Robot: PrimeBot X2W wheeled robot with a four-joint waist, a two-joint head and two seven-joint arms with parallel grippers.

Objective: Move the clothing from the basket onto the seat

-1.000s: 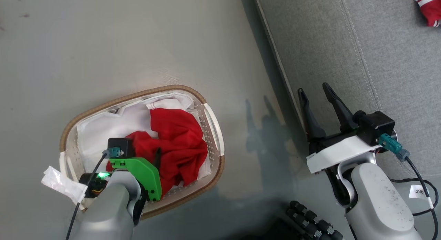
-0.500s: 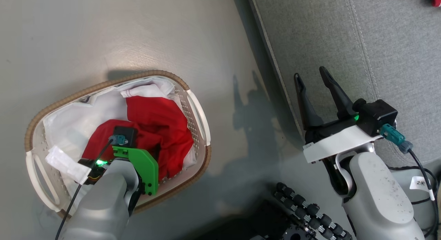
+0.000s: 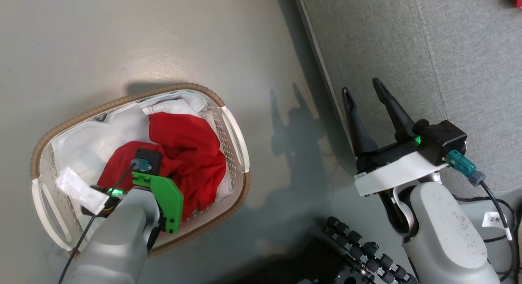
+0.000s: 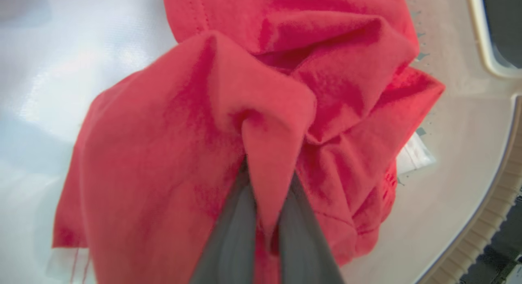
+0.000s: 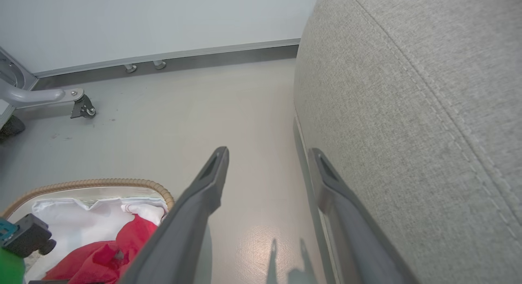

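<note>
The left hand (image 4: 269,180) pinches a fold of clothing (image 4: 175,125) in the basket (image 3: 175,87); the right hand (image 3: 361,86) gapes empty. The shallow pinch may slip when lifted.

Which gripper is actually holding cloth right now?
The left gripper, pinching a fold of the red clothing in the basket; the right gripper hangs open, empty.

1x basket (image 3: 235,134), 1x seat (image 3: 408,43)

Glossy pale grey floor (image 3: 122,39) spreads across the head view's left, catching soft glare. In the right wrist view a white wall (image 5: 142,18) with metal skirting (image 5: 228,55) crosses the top. A castered grey frame leg (image 5: 49,96) stands at upper left.
</note>
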